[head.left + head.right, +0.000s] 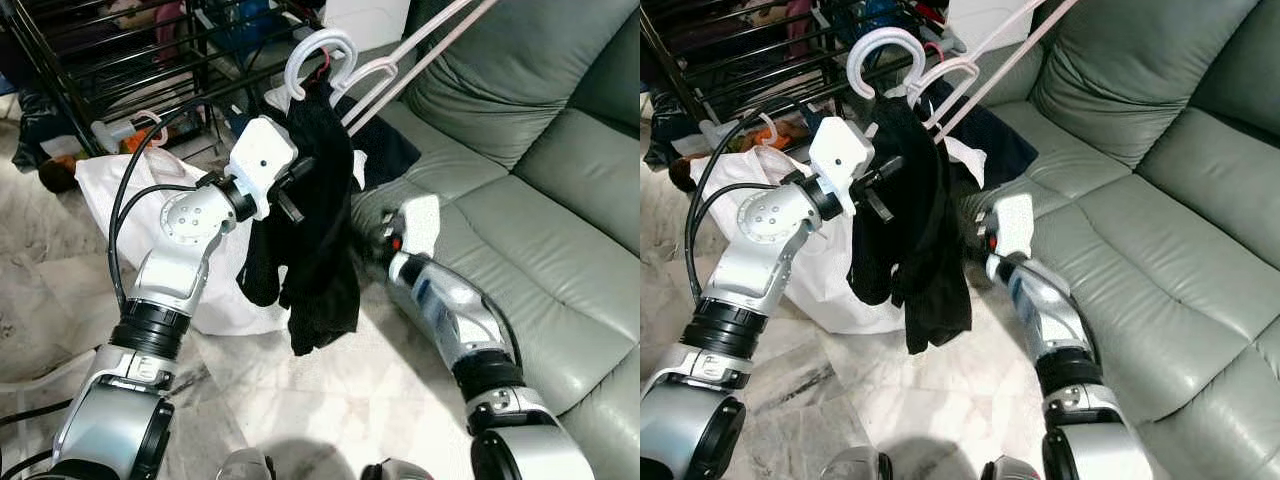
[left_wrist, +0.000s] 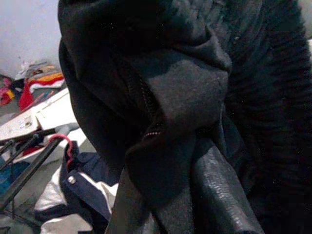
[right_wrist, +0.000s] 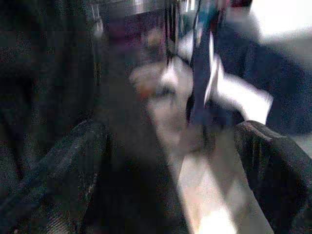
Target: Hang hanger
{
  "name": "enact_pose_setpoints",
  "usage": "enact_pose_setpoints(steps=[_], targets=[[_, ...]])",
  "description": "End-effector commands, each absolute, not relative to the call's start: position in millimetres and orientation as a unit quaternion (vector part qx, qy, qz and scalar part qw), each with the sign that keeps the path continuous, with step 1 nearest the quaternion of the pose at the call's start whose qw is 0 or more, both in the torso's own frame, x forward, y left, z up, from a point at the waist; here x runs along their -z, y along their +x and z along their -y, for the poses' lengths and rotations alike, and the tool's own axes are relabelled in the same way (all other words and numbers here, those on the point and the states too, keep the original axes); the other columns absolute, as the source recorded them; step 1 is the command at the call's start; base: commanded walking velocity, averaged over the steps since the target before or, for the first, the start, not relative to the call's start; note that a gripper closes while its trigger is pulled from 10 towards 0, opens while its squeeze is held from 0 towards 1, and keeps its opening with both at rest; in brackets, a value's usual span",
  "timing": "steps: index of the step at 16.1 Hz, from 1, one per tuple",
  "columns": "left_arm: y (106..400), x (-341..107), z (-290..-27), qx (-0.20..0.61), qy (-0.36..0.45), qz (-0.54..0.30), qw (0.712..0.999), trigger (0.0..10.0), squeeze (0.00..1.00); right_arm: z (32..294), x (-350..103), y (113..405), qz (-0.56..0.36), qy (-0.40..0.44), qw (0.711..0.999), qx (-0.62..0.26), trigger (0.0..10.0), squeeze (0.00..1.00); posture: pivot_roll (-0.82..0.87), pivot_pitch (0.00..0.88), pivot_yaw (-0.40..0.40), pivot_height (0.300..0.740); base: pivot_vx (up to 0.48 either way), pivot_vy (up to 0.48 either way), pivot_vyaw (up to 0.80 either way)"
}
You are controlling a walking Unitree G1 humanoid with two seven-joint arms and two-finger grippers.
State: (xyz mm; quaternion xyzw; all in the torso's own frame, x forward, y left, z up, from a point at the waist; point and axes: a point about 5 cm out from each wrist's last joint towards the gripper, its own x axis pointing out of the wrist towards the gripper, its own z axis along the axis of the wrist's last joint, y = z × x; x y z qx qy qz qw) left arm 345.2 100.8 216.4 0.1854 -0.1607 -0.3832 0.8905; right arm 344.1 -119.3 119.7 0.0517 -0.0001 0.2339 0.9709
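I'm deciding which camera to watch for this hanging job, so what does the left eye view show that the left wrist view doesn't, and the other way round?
Left eye view alone: the white plastic hanger hook above the garment, the black metal drying rack, the grey-green leather sofa, the white bag on the marble floor, and both silver arms, the left gripper raised against the cloth and the right gripper low beside the sofa.

Left wrist view alone: a close look at the fabric bunched over a black finger, plus a zip line.

Both: the black garment.
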Motion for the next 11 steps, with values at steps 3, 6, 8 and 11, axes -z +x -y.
enact_pose_setpoints(steps=[3,6,8,11], targets=[[352.4,-202.6,-116.0,0.335,0.206,0.132,0.91,1.4,0.0,122.2,-157.1,345.9,0.094,0.011,0.97,-0.224,10.0,0.0,0.01,0.031,0.014,0.74,0.0,0.0,0.0],[354.8,-197.0,-120.4,0.312,0.203,0.125,0.92,2.2,0.0,114.6,-157.9,332.8,0.097,0.015,0.956,-0.277,10.0,0.0,0.0,0.039,0.007,0.74,0.0,0.0,0.0],[355.5,-203.0,-114.9,0.313,0.196,0.138,0.919,1.8,0.0,109.3,-141.3,325.1,0.055,0.025,0.946,-0.317,10.0,0.0,0.0,0.039,0.004,0.74,0.0,0.0,0.0],[353.8,-219.3,-108.6,0.324,0.181,0.167,0.913,0.7,0.0,110.0,-122.7,324.6,0.015,0.017,0.951,-0.309,10.0,0.0,0.01,0.036,-0.002,0.74,0.0,0.0,0.0]])
